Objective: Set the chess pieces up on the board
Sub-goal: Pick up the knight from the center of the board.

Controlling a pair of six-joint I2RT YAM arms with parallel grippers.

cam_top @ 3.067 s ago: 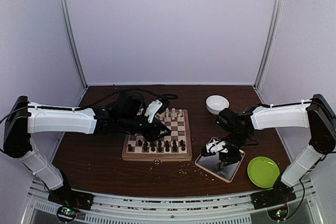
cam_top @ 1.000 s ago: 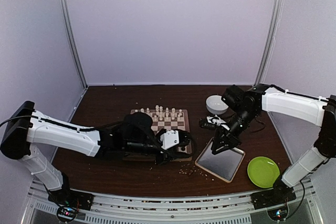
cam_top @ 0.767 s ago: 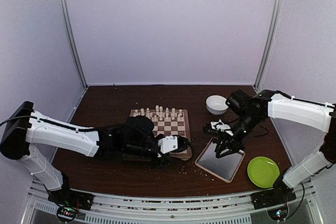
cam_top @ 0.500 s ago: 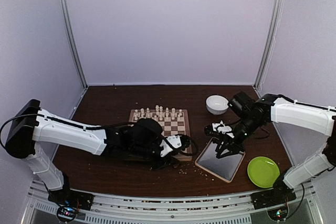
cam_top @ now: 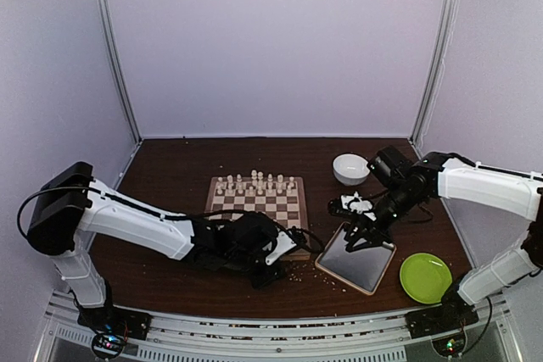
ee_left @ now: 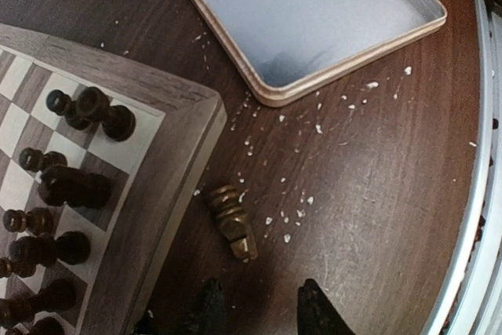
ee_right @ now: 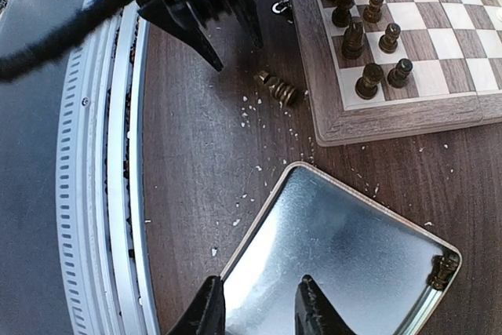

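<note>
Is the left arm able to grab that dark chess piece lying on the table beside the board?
Probably yes: the left gripper is open just short of the fallen piece, nothing but crumbs between. The board rim sits close on one side, though.

A square wooden chessboard with cream and brown checks (cam_top: pixel 271 203) lies flat. Cream chessmen (cam_top: pixel 254 181) stand along its far edge and dark brown chessmen (ee_left: pixel 74 187) along its near edge. One dark chessman (ee_left: pixel 232 223) lies toppled just beside its corner.

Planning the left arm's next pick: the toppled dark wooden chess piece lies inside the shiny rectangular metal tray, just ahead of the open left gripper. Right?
Not in the metal tray: the toppled dark wooden chess piece lies on the brown table beside the corner of the checkered board, just ahead of the open left gripper (left wrist view).
</note>
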